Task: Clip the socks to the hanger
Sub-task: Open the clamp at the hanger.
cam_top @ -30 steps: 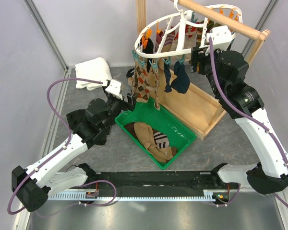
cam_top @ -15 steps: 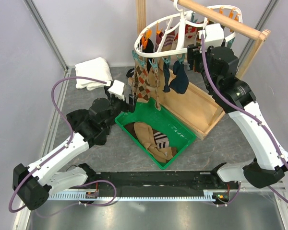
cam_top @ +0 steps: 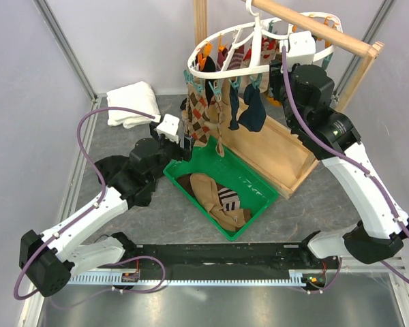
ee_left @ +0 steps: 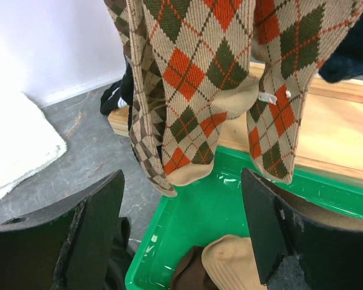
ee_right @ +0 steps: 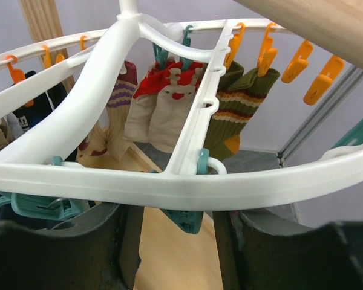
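Note:
The white oval hanger (cam_top: 259,44) hangs from the wooden rail, with several socks clipped on, among them argyle socks (cam_top: 202,116) and a navy sock (cam_top: 252,112). Loose tan and striped brown socks (cam_top: 221,199) lie in the green bin (cam_top: 259,192). My left gripper (cam_top: 185,144) stands open at the bin's far left corner, just below the argyle socks (ee_left: 199,78); between its fingers (ee_left: 97,223) show bin floor, a tan sock (ee_left: 230,266) and a brown sock (ee_left: 187,279). My right gripper (ee_right: 178,241) is open under the hanger rim (ee_right: 169,181), with a teal clip (ee_right: 193,217) between its fingers (ee_right: 284,248).
A white towel (cam_top: 133,102) lies at the back left, with a black cloth (ee_left: 118,96) behind the argyle socks. The wooden stand's base (cam_top: 279,146) sits behind the bin, its rail (cam_top: 313,27) overhead. Free orange clips (ee_right: 269,51) hang on the hanger's far rim.
My right gripper has stayed under the hanger rim, and the hanger has swung slightly left. My left gripper has stayed near the bin corner.

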Robot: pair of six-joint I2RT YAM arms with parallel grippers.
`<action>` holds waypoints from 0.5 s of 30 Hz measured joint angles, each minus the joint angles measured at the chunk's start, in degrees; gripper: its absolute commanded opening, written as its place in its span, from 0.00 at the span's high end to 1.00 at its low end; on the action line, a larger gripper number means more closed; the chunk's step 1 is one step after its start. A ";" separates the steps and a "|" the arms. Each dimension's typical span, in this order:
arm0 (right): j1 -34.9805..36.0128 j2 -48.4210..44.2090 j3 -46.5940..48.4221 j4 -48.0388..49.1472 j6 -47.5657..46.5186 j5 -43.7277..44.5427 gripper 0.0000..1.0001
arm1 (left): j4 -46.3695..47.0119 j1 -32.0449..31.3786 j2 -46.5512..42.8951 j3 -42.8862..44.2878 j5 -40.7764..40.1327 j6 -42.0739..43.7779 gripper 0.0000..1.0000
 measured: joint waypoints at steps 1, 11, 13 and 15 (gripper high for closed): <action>0.13 0.02 0.17 -0.33 0.09 0.46 0.55 | -0.02 0.00 0.07 0.04 0.00 0.00 0.16; 0.50 -0.70 -1.60 -1.73 4.59 1.29 0.74 | -0.22 0.00 0.46 0.31 0.02 -0.02 0.16; 0.50 -1.11 -2.78 -1.73 6.36 1.01 0.78 | -0.22 0.00 0.52 0.31 0.07 -0.02 0.16; 0.50 -1.60 -4.37 -1.49 8.31 0.42 0.86 | -0.22 0.00 0.68 0.31 0.11 -0.04 0.16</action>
